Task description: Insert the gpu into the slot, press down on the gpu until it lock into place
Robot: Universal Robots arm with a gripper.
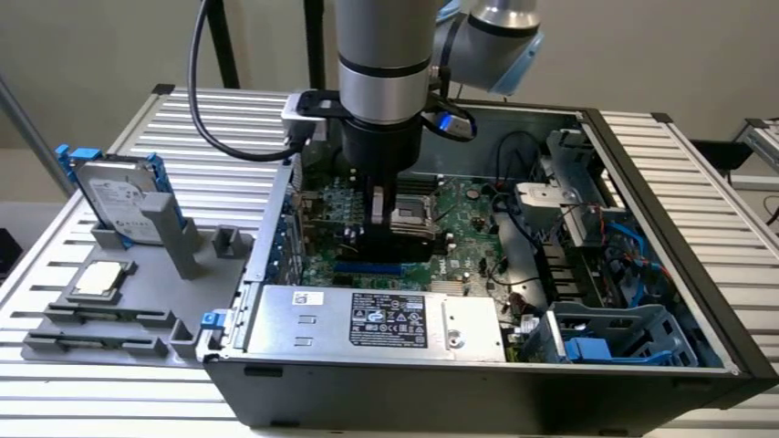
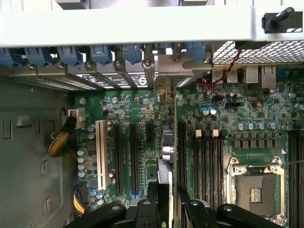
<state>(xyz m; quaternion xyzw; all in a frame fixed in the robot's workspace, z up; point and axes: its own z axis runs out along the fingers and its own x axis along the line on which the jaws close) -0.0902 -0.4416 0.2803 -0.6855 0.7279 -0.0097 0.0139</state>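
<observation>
Gripper (image 2: 166,203) fingers (image 2: 152,195) clamp the gpu (image 2: 164,166) edge-on from both sides (a thin upright card); black memory slots (image 2: 202,156) run just beside it, black expansion slots (image 2: 134,156) on its other side. Beneath its lower edge the blue slot (image 1: 365,270) shows; whether they touch I cannot tell; beyond, blue clips (image 2: 99,54) line the case wall (image 2: 142,28).

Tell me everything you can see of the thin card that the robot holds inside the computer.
The gpu is a thin card, seen edge-on in the wrist view, standing upright over the green motherboard between long black slots. Its far end looks silvery metal. The gripper grips it, jaws closed on both faces. In the exterior view it looks dark, just above the blue slot; whether it is seated cannot be told.
</observation>
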